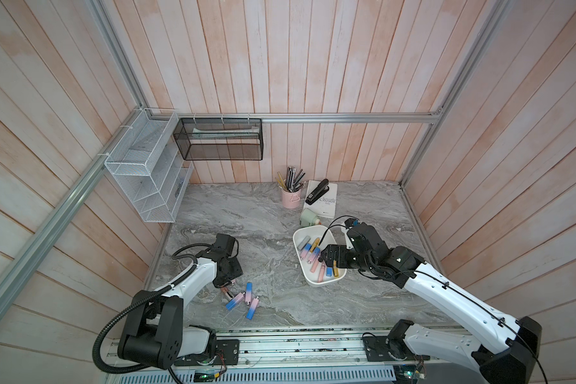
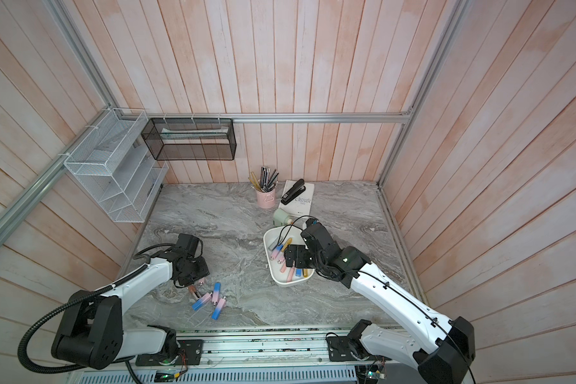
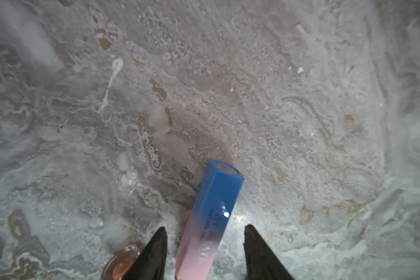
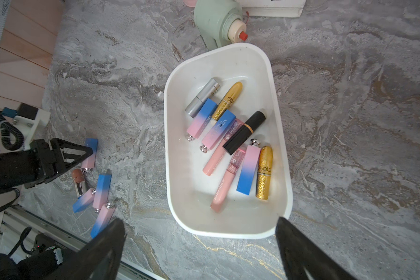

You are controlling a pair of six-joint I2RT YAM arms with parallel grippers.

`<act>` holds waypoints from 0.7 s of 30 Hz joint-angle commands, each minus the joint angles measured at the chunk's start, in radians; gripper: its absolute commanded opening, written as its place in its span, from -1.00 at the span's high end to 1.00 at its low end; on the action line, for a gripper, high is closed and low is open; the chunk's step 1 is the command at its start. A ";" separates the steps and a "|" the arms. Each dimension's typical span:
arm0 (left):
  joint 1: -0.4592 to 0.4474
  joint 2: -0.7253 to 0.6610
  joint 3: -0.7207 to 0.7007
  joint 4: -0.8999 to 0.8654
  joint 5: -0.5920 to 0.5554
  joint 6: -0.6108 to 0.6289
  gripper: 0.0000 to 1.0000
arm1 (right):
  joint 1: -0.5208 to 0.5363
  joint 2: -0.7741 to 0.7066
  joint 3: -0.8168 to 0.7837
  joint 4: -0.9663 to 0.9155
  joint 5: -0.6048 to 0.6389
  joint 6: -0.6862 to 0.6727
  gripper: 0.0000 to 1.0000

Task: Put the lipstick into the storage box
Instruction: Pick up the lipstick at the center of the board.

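White plastic box [image 4: 240,65] sits right of centre on the marble table [image 1: 263,212]. It holds nine tubes lying flat: three pink-to-blue sticks, two gold glitter ones, two pale pink glosses, a silver one, and a black one lying over a gloss. Right gripper [image 4: 200,221] hangs over the box's near end, spread wide and empty.

The lipstick [image 3: 216,198], a pink-to-blue stick, lies flat on the table, well left of the box. Its long axis runs roughly front to back, blue end away from the robot, knobbed pink end toward it. Left gripper [image 3: 203,229] straddles the pink half, partly spread, with a gap showing on each side, so nothing is pinched.

An uncapped brown tube [image 4: 79,180] lies just beside one finger, and three more sticks [image 4: 102,191] are heaped just in front. Behind the box stand a green sharpener [image 4: 218,21], a book [image 1: 323,202] with a stapler [image 1: 317,192] on it, and a cup [image 1: 290,197] of pencils.
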 commanded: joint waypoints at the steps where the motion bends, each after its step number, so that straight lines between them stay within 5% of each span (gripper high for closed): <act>1: 0.006 0.026 -0.012 0.045 0.025 0.018 -0.02 | 0.008 -0.017 0.003 -0.020 0.031 0.017 -0.96; 7: 0.006 0.037 -0.002 0.052 0.045 0.014 0.50 | 0.009 -0.014 0.010 -0.026 0.041 0.018 -0.96; 15: 0.003 0.039 0.070 -0.006 0.103 0.006 0.65 | 0.009 -0.004 0.008 -0.021 0.045 0.020 -0.96; 21: -0.095 0.003 0.291 -0.093 0.139 -0.045 0.65 | 0.009 -0.014 -0.021 -0.005 0.038 0.033 -0.96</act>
